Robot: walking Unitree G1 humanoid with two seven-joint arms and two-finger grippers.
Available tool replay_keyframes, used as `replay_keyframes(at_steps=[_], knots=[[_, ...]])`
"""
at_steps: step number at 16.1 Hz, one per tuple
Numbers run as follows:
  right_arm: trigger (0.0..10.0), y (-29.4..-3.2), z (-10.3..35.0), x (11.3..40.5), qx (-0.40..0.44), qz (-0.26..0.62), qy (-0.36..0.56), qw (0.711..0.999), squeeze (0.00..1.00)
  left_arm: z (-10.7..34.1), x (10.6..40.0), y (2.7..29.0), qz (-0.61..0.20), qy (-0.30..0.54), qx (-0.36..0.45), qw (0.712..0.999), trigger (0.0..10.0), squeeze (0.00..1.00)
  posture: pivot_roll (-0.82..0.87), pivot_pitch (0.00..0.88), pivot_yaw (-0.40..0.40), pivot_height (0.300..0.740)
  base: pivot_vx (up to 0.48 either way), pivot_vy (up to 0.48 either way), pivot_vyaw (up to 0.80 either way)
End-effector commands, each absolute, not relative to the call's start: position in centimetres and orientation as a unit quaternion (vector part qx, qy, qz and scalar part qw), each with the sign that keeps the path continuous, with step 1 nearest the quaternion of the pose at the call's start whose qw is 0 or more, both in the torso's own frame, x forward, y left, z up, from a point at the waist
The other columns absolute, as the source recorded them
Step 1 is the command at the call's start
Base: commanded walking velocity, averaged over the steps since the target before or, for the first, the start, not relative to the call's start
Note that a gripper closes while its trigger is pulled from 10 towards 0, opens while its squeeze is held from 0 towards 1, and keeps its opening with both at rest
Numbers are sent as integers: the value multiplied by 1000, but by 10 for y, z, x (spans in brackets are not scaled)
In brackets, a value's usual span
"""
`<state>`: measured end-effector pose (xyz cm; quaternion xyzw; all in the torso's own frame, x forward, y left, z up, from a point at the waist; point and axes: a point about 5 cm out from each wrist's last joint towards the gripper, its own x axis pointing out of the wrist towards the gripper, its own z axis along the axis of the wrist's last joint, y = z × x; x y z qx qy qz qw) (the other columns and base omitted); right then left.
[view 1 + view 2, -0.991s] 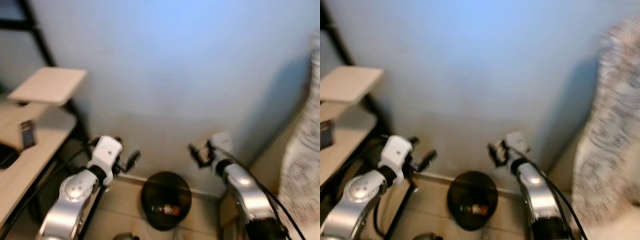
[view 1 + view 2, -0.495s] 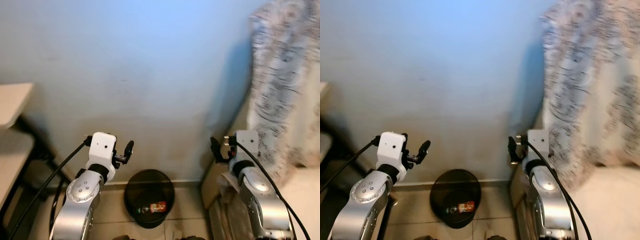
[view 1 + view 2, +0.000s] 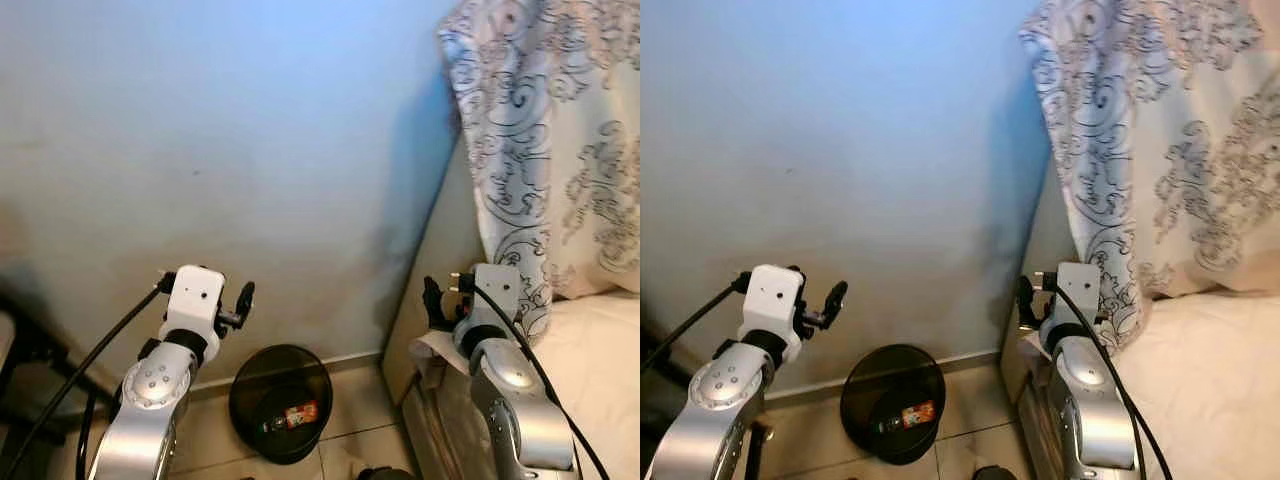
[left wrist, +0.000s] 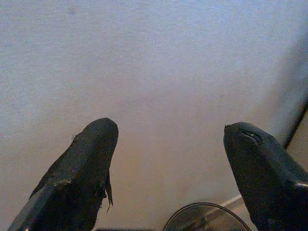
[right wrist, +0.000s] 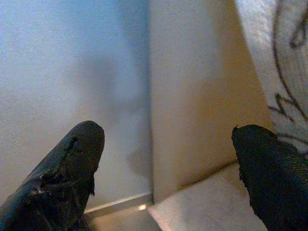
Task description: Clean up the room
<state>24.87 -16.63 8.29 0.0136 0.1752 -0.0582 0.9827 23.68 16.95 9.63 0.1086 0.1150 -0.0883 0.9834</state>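
From the head views, the left gripper [image 3: 243,300] is hovering with fingers spread, holding nothing, and the black bin [image 3: 281,401] is sitting on the floor below and just to its right, against the wall [image 3: 250,150]. The right gripper [image 3: 432,303] is hanging beside the curtain [image 3: 540,150], above the bed [image 3: 600,370].

In the left wrist view, the open fingers [image 4: 86,163] are facing bare wall, the bin's rim [image 4: 207,219] showing beneath.

In the right wrist view, parted empty fingers [image 5: 72,159] are framing the wall corner [image 5: 149,96].
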Motion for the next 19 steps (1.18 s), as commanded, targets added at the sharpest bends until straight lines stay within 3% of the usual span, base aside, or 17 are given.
replay_keyframes(at_steps=[1, 7, 10, 19], knots=[[10000, -167, 86, 247, 14, -71, 172, 982, 1000, 99, 237, 168, -98, 107, 118, 982, 10000, 0, -8, 0, 54, 740, 0, 0, -763], [10000, -168, 87, 245, 1, -65, 174, 983, 1000, 95, 232, 162, -97, 116, 81, 985, 10000, 0, -12, 0, 53, 740, 0, 0, -756], [10000, -163, 86, 252, -20, -44, 178, 983, 1000, 100, 240, 168, -81, 106, 87, 987, 10000, 0, 6, 0, 20, 740, 0, 0, -756], [10000, -167, 81, 250, -18, -51, 194, 980, 1000, 99, 244, 173, -72, 104, 100, 987, 10000, 0, 16, 0, 19, 740, -30, 0, -750]])
